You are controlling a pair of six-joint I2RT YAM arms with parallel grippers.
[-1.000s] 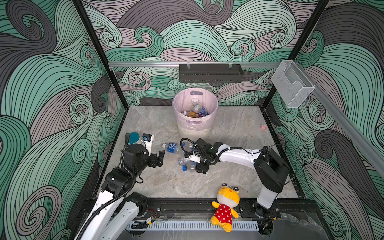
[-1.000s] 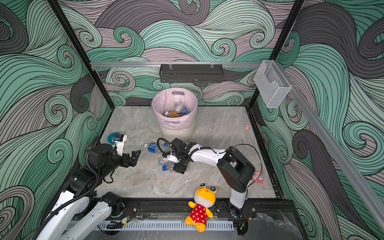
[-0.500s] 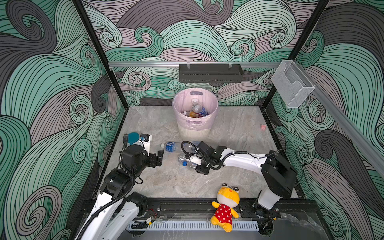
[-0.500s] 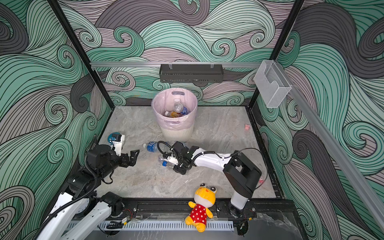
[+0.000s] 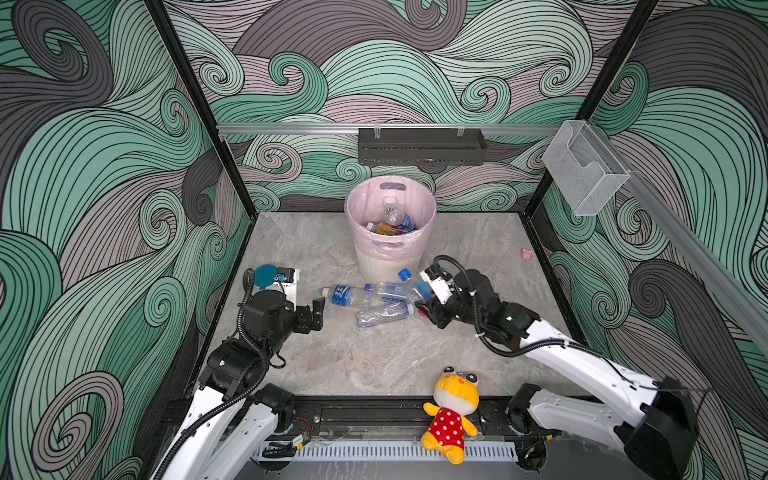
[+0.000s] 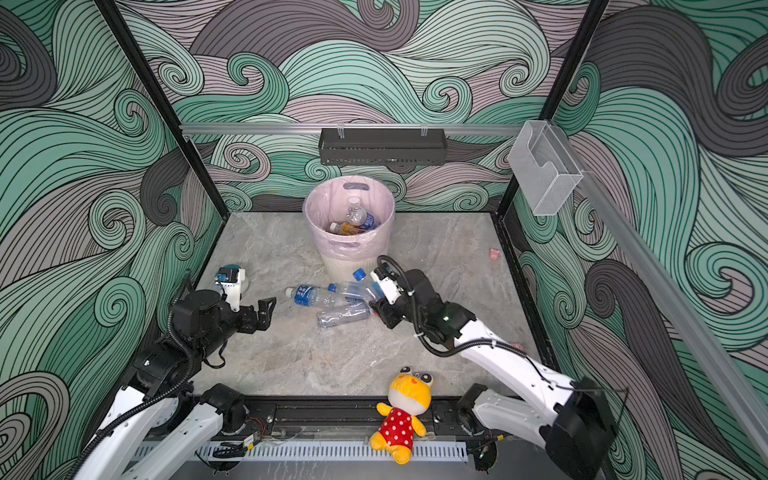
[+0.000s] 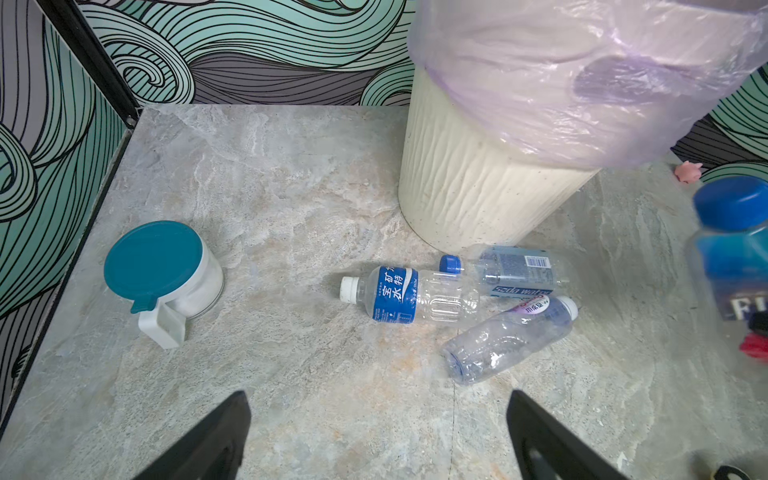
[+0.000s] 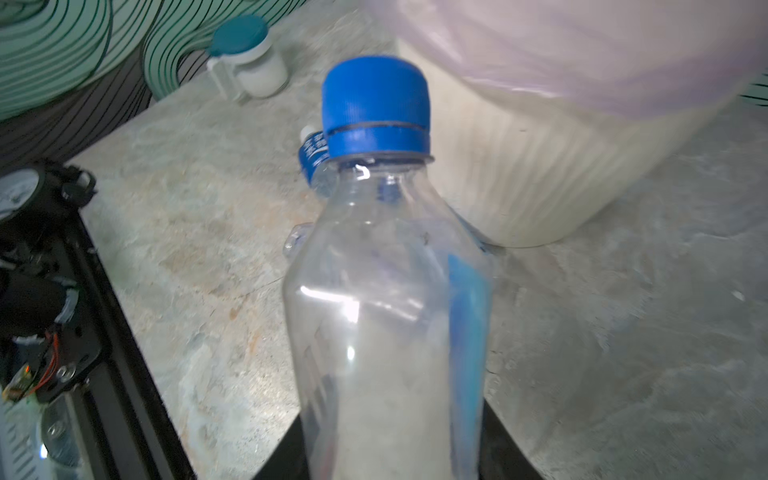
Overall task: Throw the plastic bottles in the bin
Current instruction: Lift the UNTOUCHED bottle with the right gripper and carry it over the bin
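A yellow plush toy in a red polka-dot dress (image 5: 452,411) sits on the front rail, well in front of the round cream ribbed bin lined with a pink bag (image 5: 388,266); only the top views show it whole. Between toy and bin, the left tool (image 7: 377,398) hangs released over the grey marbled counter (image 5: 374,357), its two black fingers spread wide around nothing. The right tool (image 5: 430,300) is clenched on one clear plastic bottle with a blue cap and blue label (image 8: 386,332), tilted cap-up just in front of the bin's right side. The right wrist view is filled by it.

Three more plastic bottles lie clustered just in front of the bin:
- a white-capped bottle with a blue label (image 7: 409,296) bearing white Chinese characters
- a blue-capped bottle (image 7: 515,270) printed "soda wat" beside a barcode
- a clear bottle with a pale purple label (image 7: 509,338)

That writing reads in the left wrist view alone. One teal-lidded white cup (image 7: 162,270) stands left of the bin. Only the top views look inside the bin, where at least three bottles (image 6: 357,216) lie.
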